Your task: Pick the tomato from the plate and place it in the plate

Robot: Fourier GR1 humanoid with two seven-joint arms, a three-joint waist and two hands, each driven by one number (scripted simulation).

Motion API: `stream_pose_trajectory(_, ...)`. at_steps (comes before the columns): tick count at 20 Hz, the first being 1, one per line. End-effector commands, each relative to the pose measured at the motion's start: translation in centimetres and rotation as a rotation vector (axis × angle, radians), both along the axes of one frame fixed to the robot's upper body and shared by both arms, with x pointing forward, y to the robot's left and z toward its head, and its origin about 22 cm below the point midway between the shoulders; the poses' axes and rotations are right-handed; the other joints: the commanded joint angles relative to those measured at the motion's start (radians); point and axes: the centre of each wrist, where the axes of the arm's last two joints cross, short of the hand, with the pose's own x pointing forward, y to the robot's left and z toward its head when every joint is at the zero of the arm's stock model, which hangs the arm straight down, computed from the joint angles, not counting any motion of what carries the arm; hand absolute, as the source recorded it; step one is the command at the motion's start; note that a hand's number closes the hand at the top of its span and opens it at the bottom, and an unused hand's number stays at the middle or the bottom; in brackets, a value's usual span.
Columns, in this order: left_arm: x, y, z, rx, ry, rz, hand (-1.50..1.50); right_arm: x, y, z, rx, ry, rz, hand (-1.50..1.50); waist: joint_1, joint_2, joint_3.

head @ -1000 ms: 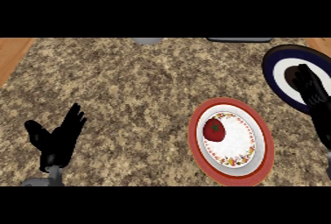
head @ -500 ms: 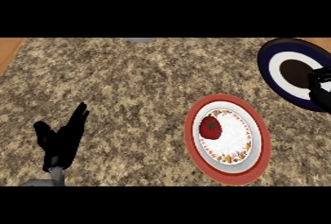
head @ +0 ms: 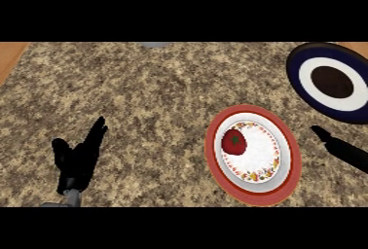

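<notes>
Tomato sits on the red-rimmed plate, both hands apart from it.

At the near left, the left hand [head: 78, 158] rests open over the speckled counter [head: 144, 97], fingers straight and pointing toward the far side, holding nothing. Right of centre lies the red-rimmed plate [head: 251, 194] with a white, flower-patterned middle; the tomato [head: 234, 140] lies on its left half, touching no hand. Just right of that plate, at the right edge, the right hand [head: 343, 150] shows only as a dark finger-like shape pointing up and left, near the plate's rim but not over it; I cannot tell whether its fingers are spread or curled. At the far right lies the dark blue plate [head: 305, 85], with a white ring and a dark brown centre.
</notes>
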Motion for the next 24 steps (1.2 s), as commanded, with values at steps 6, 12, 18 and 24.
stream_pose_trajectory(6, 0.3, 0.1, -0.8, -0.03, 0.06, -0.031, 0.0, -1.4, 0.7, 2.6, -0.283, 0.443, 0.169, -1.5, 0.006, 0.01, -0.012)
stream_pose_trajectory(12, 1.4, -1.5, -0.3, -0.037, 0.071, -0.047, 0.0, -1.8, 4.9, 6.0, -0.37, 0.597, 0.217, -1.5, 0.008, 0.008, -0.009)
stream_pose_trajectory(18, -0.2, -1.1, -1.5, -0.04, 0.073, -0.046, 0.0, -0.9, 10.3, 5.3, -0.407, 0.694, 0.206, -1.5, 0.017, 0.008, -0.008)
stream_pose_trajectory(24, -1.4, -1.2, -1.6, -0.031, 0.077, -0.035, 0.0, 0.1, 13.4, 3.8, -0.428, 0.744, 0.182, -1.5, 0.014, 0.007, -0.007)
